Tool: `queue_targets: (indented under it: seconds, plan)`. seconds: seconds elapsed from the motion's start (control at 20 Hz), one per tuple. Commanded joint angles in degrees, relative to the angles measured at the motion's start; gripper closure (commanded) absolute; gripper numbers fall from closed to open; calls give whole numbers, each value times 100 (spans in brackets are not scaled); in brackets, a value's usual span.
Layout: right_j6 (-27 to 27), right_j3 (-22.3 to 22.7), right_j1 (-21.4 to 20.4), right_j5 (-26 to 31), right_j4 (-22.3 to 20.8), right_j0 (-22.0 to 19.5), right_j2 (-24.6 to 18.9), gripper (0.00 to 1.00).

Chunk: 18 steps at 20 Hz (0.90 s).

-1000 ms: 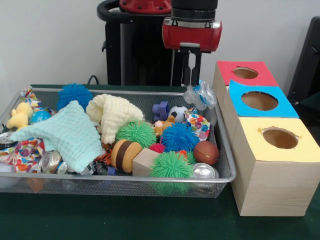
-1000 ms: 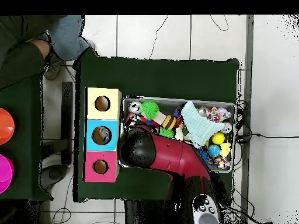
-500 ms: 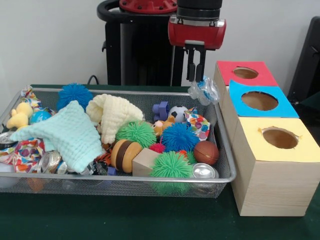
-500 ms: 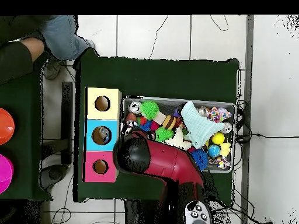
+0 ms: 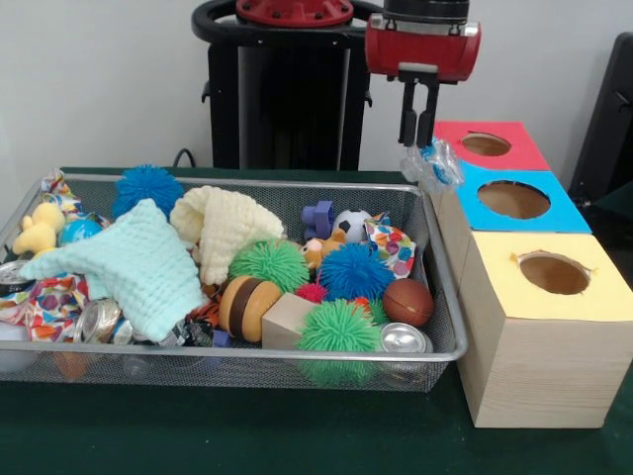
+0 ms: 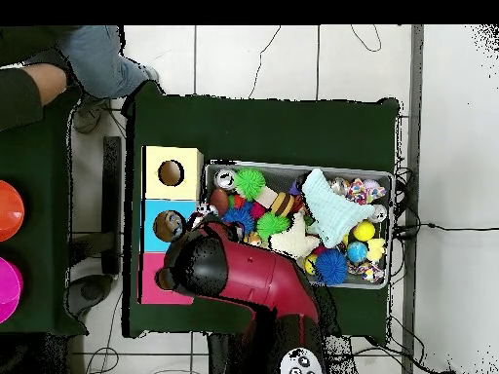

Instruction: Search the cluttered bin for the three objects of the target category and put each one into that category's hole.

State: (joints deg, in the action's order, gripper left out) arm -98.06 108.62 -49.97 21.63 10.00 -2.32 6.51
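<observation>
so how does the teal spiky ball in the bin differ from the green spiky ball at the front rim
The teal spiky rubber ball sits at the far back of the silver wire mesh bin, beside the mint green cloth; the green spiky rubber ball rests against the near rim, next to a silver can. They differ in colour, teal-blue against bright green. Both are round, covered in soft spikes and look similar in size.

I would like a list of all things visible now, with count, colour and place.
bin: one, silver mesh, left on table.
spiky balls: four, two blue, two green, in bin.
cloths: two, mint and cream, in bin.
basketball: one, brown, bin's right end.
boxes: three, red, blue, yellow tops, right of bin.
holes: three, one in each box top.
crinkly wrapper: one, clear-blue, hanging from tool.
tool: one, black, shut on wrapper, beside red-topped box.
</observation>
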Motion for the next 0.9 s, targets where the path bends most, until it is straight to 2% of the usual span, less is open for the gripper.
queue_targets:
  seconds: [0.05,0.6,0.9]
  plan:
    - [-1727,-118,137,651,449,156,153,100]
    - [-1693,-218,466,369,770,406,313,100]
    - [-1706,-19,504,109,936,519,347,100]
